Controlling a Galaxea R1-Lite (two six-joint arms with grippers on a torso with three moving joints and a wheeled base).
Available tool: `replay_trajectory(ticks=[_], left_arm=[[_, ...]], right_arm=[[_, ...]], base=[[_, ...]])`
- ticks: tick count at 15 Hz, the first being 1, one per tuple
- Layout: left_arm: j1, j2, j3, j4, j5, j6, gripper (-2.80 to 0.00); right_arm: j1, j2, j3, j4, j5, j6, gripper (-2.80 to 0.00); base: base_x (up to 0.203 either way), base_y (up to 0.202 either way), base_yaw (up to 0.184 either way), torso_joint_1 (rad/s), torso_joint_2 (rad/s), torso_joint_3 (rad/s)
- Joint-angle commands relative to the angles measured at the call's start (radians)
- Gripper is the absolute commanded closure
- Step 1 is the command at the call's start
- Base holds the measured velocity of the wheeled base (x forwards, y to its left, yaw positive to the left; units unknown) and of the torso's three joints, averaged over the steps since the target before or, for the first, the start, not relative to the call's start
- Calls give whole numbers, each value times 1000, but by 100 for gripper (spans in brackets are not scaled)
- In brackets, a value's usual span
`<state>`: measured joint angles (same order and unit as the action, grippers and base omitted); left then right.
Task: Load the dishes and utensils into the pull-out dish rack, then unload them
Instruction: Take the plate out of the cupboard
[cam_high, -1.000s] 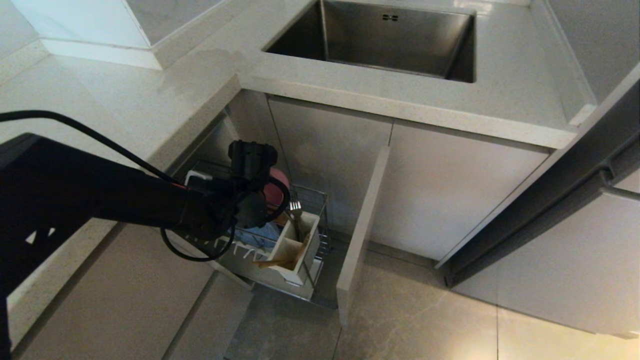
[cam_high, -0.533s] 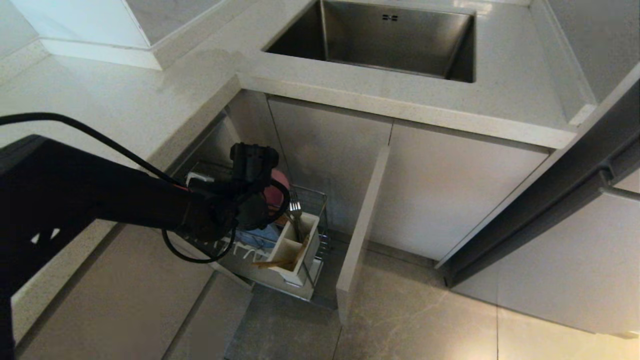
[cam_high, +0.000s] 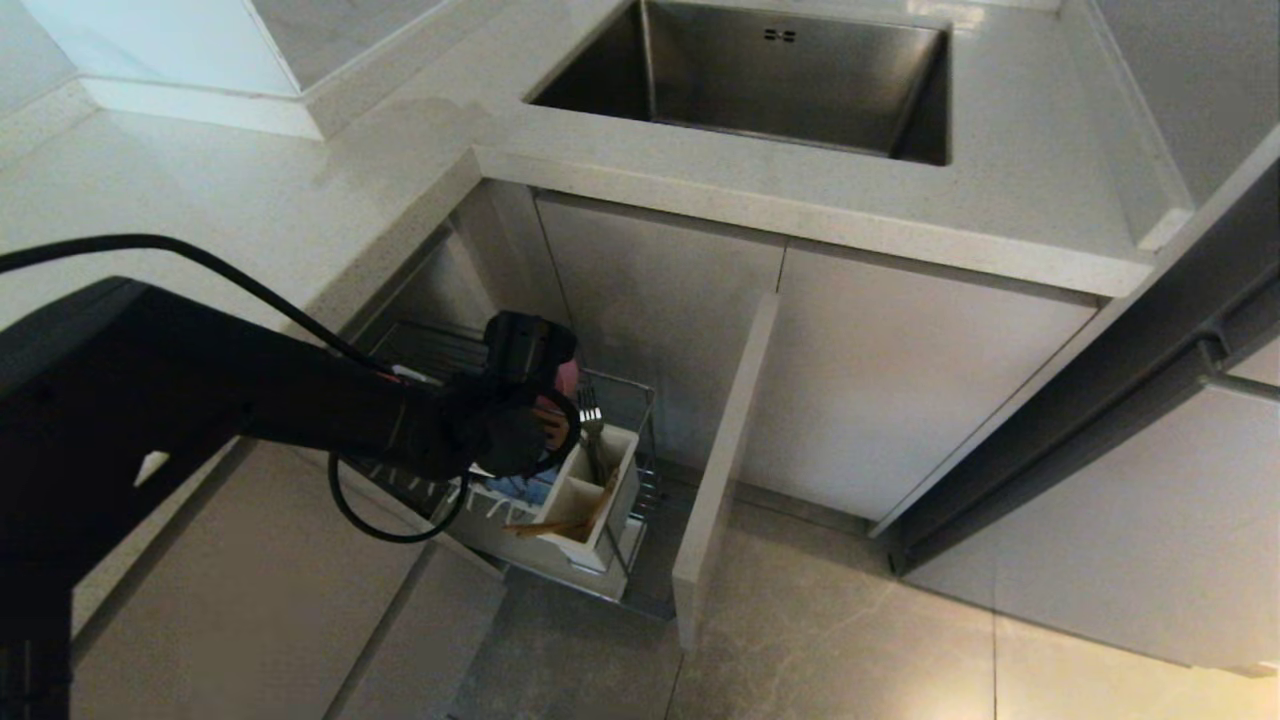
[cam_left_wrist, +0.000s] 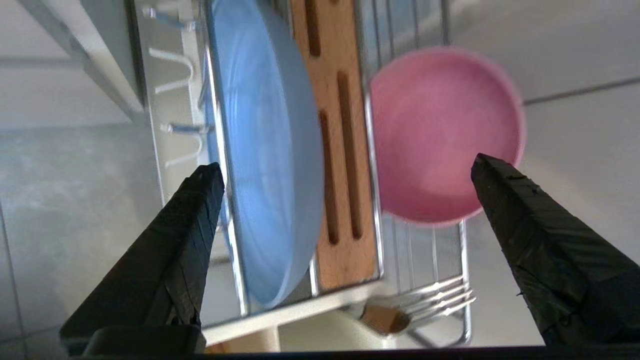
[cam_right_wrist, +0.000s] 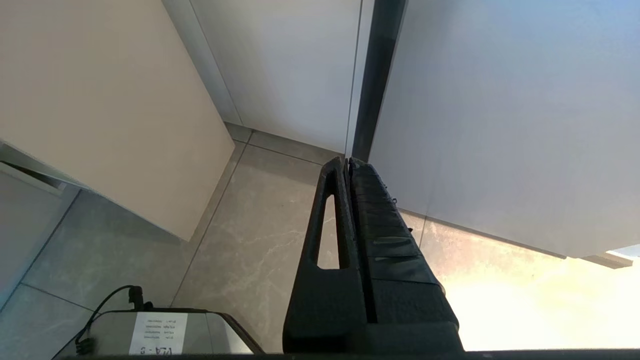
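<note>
Black arm (cam_high: 250, 400), looping black cable (cam_high: 370, 515)

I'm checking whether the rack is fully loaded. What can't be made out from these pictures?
- Spoon: in no view; the utensil box interior is too small in the head view.
- Pink bowl and blue plate: mostly hidden behind the left gripper in the head view.
- Fork: handle hidden inside the box in the left wrist view.

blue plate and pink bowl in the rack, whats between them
The brown slotted wooden strip and a rack wire lie between the blue plate and the pink bowl. The left wrist view shows this.
</note>
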<state>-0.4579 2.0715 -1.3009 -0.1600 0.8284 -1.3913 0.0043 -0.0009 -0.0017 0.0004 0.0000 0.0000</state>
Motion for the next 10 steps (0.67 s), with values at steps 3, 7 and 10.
replay_trajectory(ticks=[3, 7, 10], left_arm=[[-10, -45, -30, 0, 46, -2, -280], [-39, -100, -104, 74, 47, 34, -280], [-67, -152, -187, 238, 13, 54, -280]], right_arm=[[0, 1, 0, 0, 0, 0, 0], [0, 1, 0, 0, 0, 0, 0], [0, 1, 0, 0, 0, 0, 0]], base=[[0, 0, 0, 0, 0, 0], [0, 0, 0, 0, 0, 0], [0, 0, 0, 0, 0, 0]])
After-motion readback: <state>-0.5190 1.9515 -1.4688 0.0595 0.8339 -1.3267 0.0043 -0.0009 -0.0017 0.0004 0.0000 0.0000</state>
